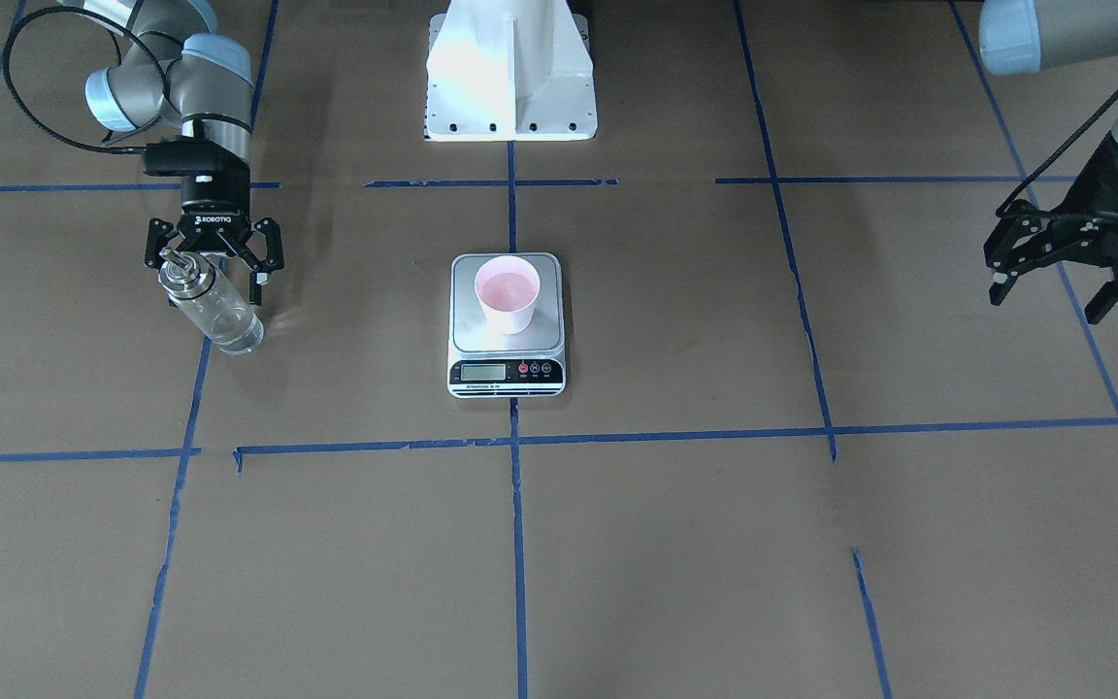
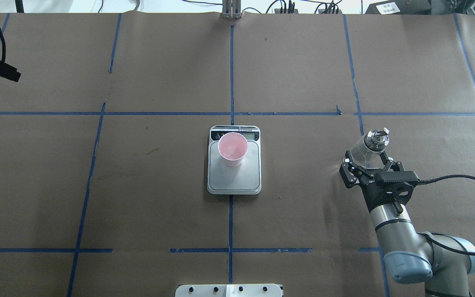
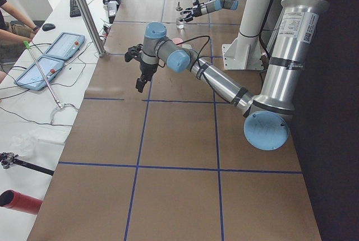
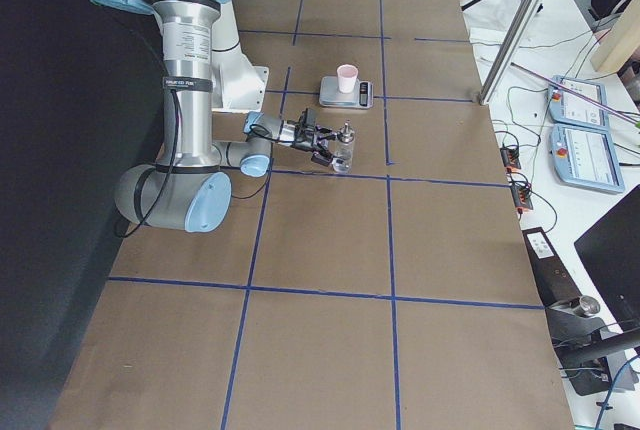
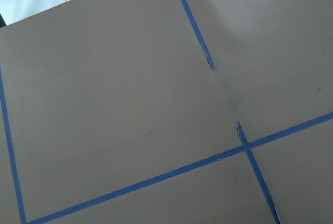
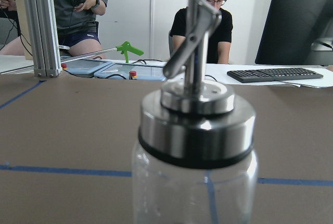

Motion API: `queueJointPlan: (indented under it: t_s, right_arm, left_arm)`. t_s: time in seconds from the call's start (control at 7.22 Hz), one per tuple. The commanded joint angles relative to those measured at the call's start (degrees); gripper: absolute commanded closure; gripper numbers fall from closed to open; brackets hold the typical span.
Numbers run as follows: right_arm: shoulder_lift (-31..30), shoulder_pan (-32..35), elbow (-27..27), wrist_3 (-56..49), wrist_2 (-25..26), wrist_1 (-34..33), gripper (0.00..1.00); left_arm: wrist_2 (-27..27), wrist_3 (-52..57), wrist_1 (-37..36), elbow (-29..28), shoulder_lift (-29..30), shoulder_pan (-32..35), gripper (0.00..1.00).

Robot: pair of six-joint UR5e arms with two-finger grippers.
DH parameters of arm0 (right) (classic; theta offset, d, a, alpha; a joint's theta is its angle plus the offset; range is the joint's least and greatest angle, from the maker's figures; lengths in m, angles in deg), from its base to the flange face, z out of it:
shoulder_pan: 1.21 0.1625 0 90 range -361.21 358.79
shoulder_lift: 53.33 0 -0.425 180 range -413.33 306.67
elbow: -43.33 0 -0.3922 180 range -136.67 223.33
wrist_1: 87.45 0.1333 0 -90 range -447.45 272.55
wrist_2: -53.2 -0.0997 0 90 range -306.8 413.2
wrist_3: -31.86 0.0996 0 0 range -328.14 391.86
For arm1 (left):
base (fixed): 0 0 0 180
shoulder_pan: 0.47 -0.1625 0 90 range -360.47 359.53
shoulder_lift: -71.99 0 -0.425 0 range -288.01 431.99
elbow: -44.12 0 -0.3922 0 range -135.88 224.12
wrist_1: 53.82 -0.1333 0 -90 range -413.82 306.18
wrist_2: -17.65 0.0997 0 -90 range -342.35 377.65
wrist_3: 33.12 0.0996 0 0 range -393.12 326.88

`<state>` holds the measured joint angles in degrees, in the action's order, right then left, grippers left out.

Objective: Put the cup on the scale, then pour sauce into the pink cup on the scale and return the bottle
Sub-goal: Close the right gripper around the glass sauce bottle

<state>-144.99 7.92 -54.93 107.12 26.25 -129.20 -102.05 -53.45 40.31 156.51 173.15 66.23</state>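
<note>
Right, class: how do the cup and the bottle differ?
The cup is opaque pink and open-topped; the bottle is clear glass, capped by a metal spout. The cup sits on the scale; the bottle stands on the table at the open right claw. The bottle is taller than the cup. Both stand upright.

Brown tape-gridded table [image 2: 159,185] under scale [image 2: 234,181], bottle [image 2: 361,150].

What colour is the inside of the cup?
Pink; the cup shows best in the overhead view.

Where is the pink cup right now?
In the overhead view the cup stands on the scale mid-table, toward its display end, well left of the bottle.
</note>
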Motion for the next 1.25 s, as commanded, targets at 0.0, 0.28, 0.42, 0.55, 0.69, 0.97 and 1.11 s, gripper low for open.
queueJointPlan:
  t_s: [0.0,0.28,0.42,0.55,0.69,0.97,1.11]
  right_arm:
    - [0.08,0.45,0.44,-0.02,-0.56,0.01,0.0]
    - [0.95,1.41,1.48,-0.11,-1.44,0.01,0.0]
    - [2.09,1.68,2.28,-0.11,-2.13,0.01,0.0]
    - [2.19,1.77,2.37,-0.28,-2.23,0.09,0.0]
    - [2.27,1.77,2.46,-0.37,-2.23,0.09,0.0]
    - [2.45,2.12,2.55,-0.46,-2.23,1.05,0.16]
    - [2.54,2.3,2.98,-3.68,-3.62,5.5,0.4]
  left_arm:
    - [0.0,-0.06,0.0,0.11,0.0,0.01,0.09]
    - [0.0,-0.06,0.0,0.11,0.0,0.01,0.09]
    - [0.0,-0.06,-0.09,0.2,0.0,0.01,0.09]
    - [0.0,-0.06,-0.09,0.29,0.0,0.01,0.09]
    - [0.09,-0.06,-0.09,0.2,0.0,0.01,0.09]
    - [0.0,-0.06,-0.09,0.2,0.0,0.27,0.09]
    - [0.0,-0.06,-0.17,0.2,0.0,0.28,0.09]
